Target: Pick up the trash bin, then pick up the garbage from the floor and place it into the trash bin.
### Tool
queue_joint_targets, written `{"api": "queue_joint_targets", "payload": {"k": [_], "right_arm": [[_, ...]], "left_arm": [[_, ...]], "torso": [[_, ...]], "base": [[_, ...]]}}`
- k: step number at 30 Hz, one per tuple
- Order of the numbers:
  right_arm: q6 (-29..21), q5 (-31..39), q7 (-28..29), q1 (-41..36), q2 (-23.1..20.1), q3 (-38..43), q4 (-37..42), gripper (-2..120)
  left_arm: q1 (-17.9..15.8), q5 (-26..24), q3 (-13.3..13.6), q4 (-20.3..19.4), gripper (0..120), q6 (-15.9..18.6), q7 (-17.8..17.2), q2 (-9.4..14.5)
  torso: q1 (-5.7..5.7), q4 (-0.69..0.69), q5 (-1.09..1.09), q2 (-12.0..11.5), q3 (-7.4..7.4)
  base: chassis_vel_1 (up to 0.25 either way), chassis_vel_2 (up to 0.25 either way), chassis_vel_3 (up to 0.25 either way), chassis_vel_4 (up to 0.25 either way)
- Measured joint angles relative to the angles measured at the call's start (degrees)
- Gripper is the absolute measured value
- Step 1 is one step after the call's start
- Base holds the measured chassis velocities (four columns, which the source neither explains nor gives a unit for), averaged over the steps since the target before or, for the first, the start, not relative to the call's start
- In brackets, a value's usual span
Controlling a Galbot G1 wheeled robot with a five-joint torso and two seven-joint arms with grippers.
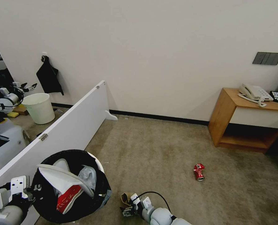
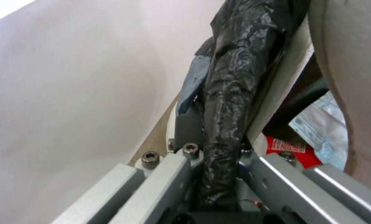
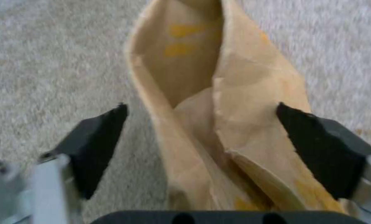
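meanwhile right gripper (image 3: 202, 137) straddles torn cardboard (image 3: 218, 124) — left gripper (image 2: 218, 161) clamps trash bin (image 1: 79, 200).

The torn cardboard (image 1: 125, 198) was mostly hidden behind the right pincer (image 1: 128, 208) at six o'clock. The trash bin (image 1: 70, 187) ended just above the bottom edge. The crushed can's (image 1: 199, 172) print was too small to read.
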Motion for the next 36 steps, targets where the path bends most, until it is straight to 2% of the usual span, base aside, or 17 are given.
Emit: {"api": "queue_joint_targets", "payload": {"k": [2, 9, 10, 11, 12, 14, 16, 17, 18, 23, 25, 36], "right_arm": [[-1.0, 1.6, 0.7, 0.1, -0.3, -0.5, 0.1, 79], [-2.0, 3.1, 1.7, 0.1, -0.7, -0.9, 0.9, 62], [-2.4, 3.7, 1.9, 0.2, -0.9, -1.1, 1.3, 53], [-2.4, 3.7, 1.9, 0.2, -0.9, -1.1, 1.3, 53], [-2.6, 4.1, 2.1, 0.3, -1.0, -1.6, 1.7, 45], [-2.7, 4.2, 2.1, 0.4, -1.1, -1.8, 1.9, 41], [-2.9, 4.4, 2.4, 0.4, -1.3, -2.0, 2.2, 30], [-2.9, 4.4, 2.4, 0.4, -1.3, -2.0, 2.2, 30], [-3.1, 4.7, 2.6, 0.5, -1.4, -2.2, 2.5, 21], [-3.4, 5.2, 3.0, 0.7, -1.9, -2.4, 3.3, 10], [-3.6, 5.7, 3.3, 1.0, -2.2, -2.5, 3.9, 0], [-3.5, 5.6, 3.5, 0.2, -3.3, -2.1, 6.4, 0]], "left_arm": [[0.0, 0.0, 0.0, -0.1, 0, 0.0, 0.0, 0.0], [0.0, 0.0, -0.1, -0.1, 0, 0.0, 0.0, 0.0], [0.0, 0.0, -0.1, -0.1, 0, 0.0, 0.0, -0.1], [0.0, 0.0, -0.1, -0.1, 0, 0.0, 0.0, -0.1], [0.0, 0.0, -0.1, -0.1, 0, 0.0, 0.0, -0.2], [0.0, 0.0, 0.0, -0.1, 0, 0.0, 0.0, -0.2], [0.1, 0.0, -0.1, -0.2, 0, 0.0, 0.0, -0.2], [0.1, 0.0, -0.1, -0.2, 0, 0.0, 0.0, -0.2], [0.2, 0.0, -0.1, -0.3, 0, 0.0, 0.0, -0.2], [0.2, 0.0, -0.2, -0.3, 0, 0.0, 0.1, -0.2], [0.1, 0.0, -0.2, -0.3, 0, 0.0, 0.1, -0.2], [0.0, 0.0, -0.1, -0.3, 0, 0.0, 0.1, -0.2]], "torso": [[0.00, 0.00, 0.00, 0.0, 0.00], [0.00, -0.01, 0.00, 0.0, 0.00], [0.00, 0.00, 0.00, 0.0, 0.00], [0.00, 0.00, 0.00, 0.0, 0.00], [0.00, 0.00, 0.01, 0.0, 0.00], [0.00, 0.00, 0.01, 0.0, 0.00], [0.00, 0.00, 0.01, 0.0, 0.00], [0.00, 0.00, 0.01, 0.0, 0.00], [0.00, 0.01, 0.01, 0.0, 0.00], [0.00, 0.00, 0.00, 0.0, 0.00], [0.00, 0.00, 0.00, 0.0, 0.00], [0.00, -0.01, 0.00, 0.0, 0.00]], "base": [[0.000, 0.000, 0.000, 0.000], [0.000, 0.000, 0.000, 0.000], [0.000, 0.000, 0.000, 0.000], [0.000, 0.000, 0.000, 0.000], [0.000, 0.000, 0.000, 0.000], [0.000, 0.000, 0.000, 0.000], [0.000, 0.000, 0.000, 0.000], [0.000, 0.000, 0.000, 0.000], [0.000, 0.000, 0.000, 0.000], [0.000, 0.000, 0.000, 0.000], [0.000, 0.000, 0.000, 0.000], [0.000, 0.000, 0.000, 0.000]]}}
